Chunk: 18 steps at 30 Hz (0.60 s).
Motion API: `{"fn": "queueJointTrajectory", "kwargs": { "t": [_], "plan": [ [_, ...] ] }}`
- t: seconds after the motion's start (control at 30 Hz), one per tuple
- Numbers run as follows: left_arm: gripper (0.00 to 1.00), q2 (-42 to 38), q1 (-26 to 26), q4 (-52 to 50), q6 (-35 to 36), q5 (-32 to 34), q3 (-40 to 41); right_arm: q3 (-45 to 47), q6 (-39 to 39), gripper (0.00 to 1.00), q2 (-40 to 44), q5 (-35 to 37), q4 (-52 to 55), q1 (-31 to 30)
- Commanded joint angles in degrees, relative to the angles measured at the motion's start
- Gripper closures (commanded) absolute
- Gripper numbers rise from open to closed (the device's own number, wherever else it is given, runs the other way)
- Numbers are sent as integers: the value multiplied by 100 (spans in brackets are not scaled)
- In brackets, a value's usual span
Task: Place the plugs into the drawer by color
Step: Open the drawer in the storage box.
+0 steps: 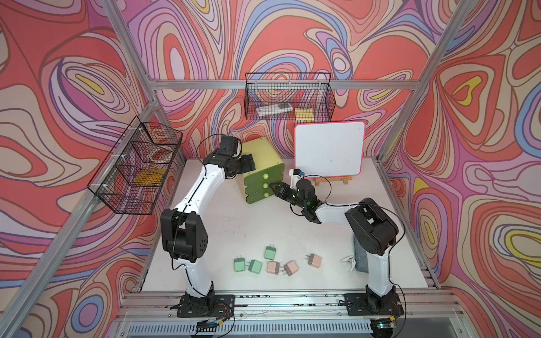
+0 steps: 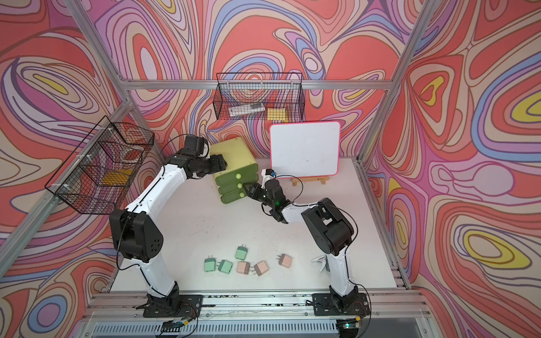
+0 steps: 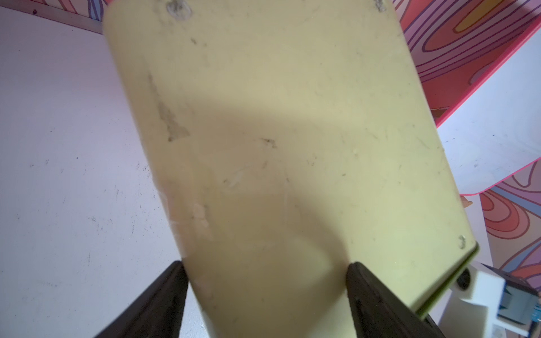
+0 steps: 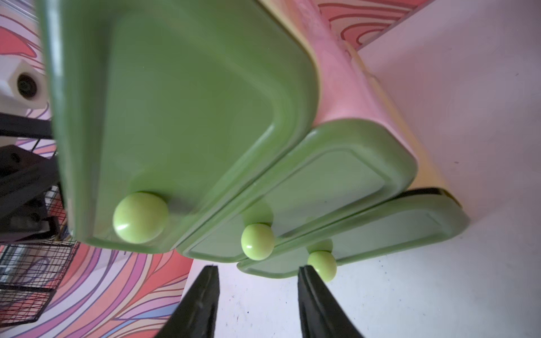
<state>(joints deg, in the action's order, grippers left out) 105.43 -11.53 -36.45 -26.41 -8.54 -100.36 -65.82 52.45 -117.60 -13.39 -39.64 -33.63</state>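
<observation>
Glossy plastic drawer point(image 4: 205, 117); black wire basket point(image 1: 322, 99); matt scuffed table point(image 1: 248, 228).

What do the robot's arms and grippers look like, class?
The left arm and right arm have white shells and bulky black joints, with thin black cables alongside. The left gripper and right gripper are black with tapered fingers. Green lights glow near the right wrist.

drawer point(image 1: 263, 158) insides hidden, basket point(image 1: 263, 96) contents indistinct

The left gripper point(image 2: 223, 164) and right gripper point(image 2: 248, 189) flank a rounded lime-yellow chest of olive-green drawers point(image 2: 234, 153) above centre; mint-green plugs point(image 2: 225, 266) and pinkish-beige plugs point(image 2: 243, 267) lie below.
</observation>
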Motion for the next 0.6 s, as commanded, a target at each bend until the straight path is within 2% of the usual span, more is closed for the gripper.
{"fn": "queueJointTrajectory", "kwargs": {
  "t": [0.0, 0.57],
  "plan": [
    [16, 93, 45, -568, 74, 91, 277, -186, 426, 56, -281, -299, -438, 67],
    [16, 177, 54, -583, 67, 9, 259, -837, 813, 59, -968, -634, -554, 84]
  ]
}}
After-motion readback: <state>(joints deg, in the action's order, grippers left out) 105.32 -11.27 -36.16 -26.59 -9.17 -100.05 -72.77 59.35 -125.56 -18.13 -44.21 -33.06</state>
